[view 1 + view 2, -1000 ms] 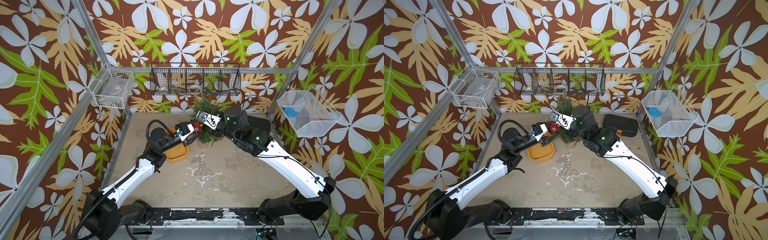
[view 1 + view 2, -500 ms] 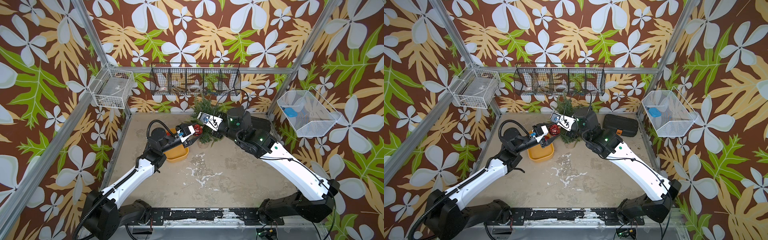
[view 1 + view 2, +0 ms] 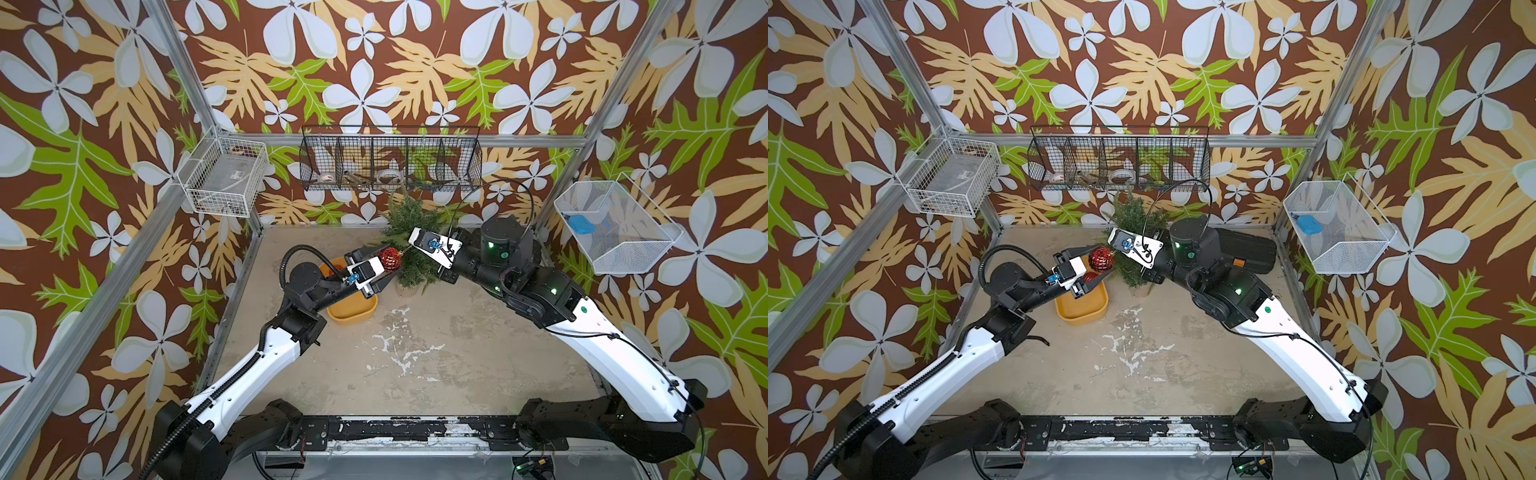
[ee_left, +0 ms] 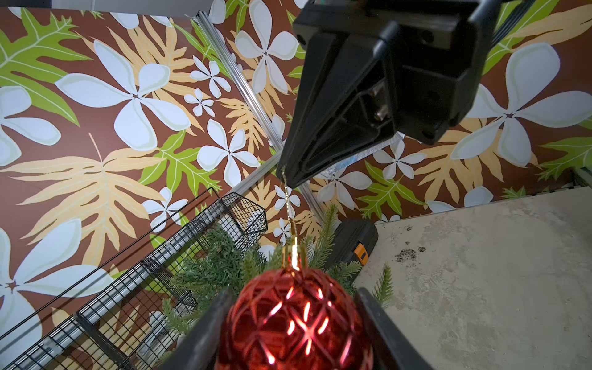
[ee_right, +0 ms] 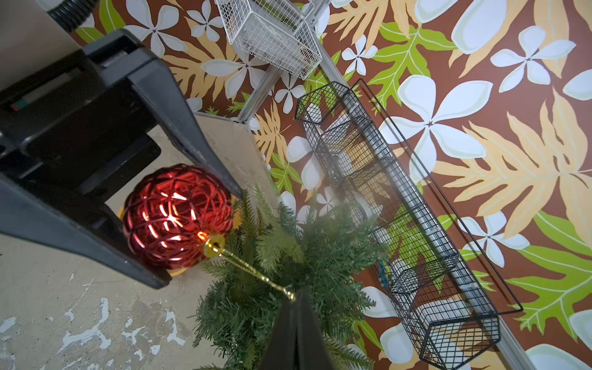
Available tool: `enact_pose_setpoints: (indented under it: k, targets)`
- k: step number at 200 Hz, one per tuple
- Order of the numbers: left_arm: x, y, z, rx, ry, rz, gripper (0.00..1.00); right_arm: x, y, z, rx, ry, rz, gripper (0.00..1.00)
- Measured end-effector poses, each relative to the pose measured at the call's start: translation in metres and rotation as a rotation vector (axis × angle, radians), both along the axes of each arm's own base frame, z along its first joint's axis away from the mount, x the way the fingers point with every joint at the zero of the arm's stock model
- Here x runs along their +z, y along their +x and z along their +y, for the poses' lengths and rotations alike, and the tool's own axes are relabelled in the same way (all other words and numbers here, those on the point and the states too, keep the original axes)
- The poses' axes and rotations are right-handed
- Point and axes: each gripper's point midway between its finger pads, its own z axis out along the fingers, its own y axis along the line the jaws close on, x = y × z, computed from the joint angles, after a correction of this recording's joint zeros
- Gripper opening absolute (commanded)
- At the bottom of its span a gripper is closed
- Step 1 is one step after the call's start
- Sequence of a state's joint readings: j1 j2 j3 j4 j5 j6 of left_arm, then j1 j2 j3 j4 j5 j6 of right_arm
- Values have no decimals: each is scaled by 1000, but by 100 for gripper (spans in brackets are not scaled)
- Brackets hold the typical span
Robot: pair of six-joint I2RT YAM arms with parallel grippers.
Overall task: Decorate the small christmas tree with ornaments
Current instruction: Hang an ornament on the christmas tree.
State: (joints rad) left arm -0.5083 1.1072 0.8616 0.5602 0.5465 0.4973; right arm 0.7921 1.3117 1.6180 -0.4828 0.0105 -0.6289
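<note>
1. The worktop (image 3: 415, 353) is bare across its near and middle stretch. Both arms reach over it to the back edge, so there is plenty of room to draw back towards the front.
2. The black wire basket (image 3: 390, 158) hangs on the rear wall just above the treetop. In my judgement, that limits how high anything can be lifted there.
3. The small christmas tree (image 3: 409, 216) stands upright at the back of the worktop, close to the wall. Only its front and side branches look easy to reach.
4. The yellow tray (image 3: 353, 311) sits just left of the tree. A second red bauble (image 3: 1089, 276) lies in it, close by for a later pick.
5. The left gripper (image 3: 1104, 259) is partly open, clamped on the lattice-patterned ornament (image 3: 390, 258). It holds the ball off the worktop, level with the tree's front branches, probably to steady it.
6. The right gripper (image 5: 296, 296) is closed, pinching the far end of the gold string (image 4: 288, 205). The string runs taut from the gold cap (image 4: 293, 256) over the foliage, apparently so the loop can be led onto a branch.
7. Branch tips lie behind the pinch point, so the string could snag on the needles.
</note>
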Motion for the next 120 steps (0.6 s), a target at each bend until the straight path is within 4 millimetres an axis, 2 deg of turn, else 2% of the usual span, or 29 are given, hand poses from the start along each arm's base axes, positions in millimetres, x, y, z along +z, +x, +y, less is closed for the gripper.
enact_pose_setpoints:
  k: [66,120]
  targets:
    - [-9,8,-4,11,15,24,19,-16,7,9,7,-27,33,0]
    - [-13,13,-6,11,21,34,19,-28,22,4,-70,-71,32,0]
